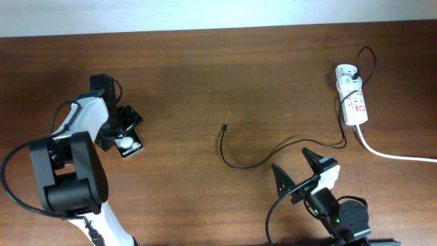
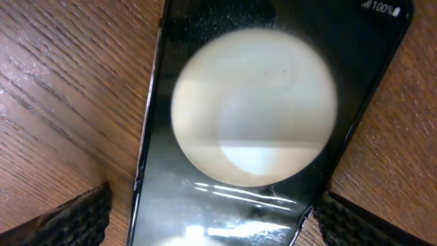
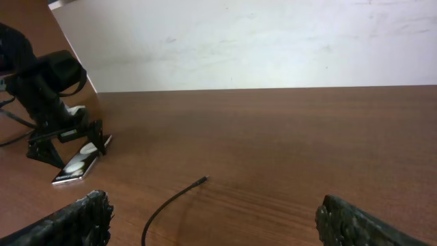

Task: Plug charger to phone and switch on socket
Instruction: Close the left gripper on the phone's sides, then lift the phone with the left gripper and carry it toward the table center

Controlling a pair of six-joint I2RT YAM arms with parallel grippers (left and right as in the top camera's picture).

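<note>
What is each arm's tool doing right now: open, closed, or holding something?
Left tool: open, fingers either side of the phone, not clamped on it.
Right tool: open, holding nothing.

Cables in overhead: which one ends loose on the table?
The thin black charger; its plug tip lies free mid-table. The thick white cord runs from the socket off the right edge.

Robot lab, wooden table [image 1: 205,82], white wall [image 3: 273,41]
</note>
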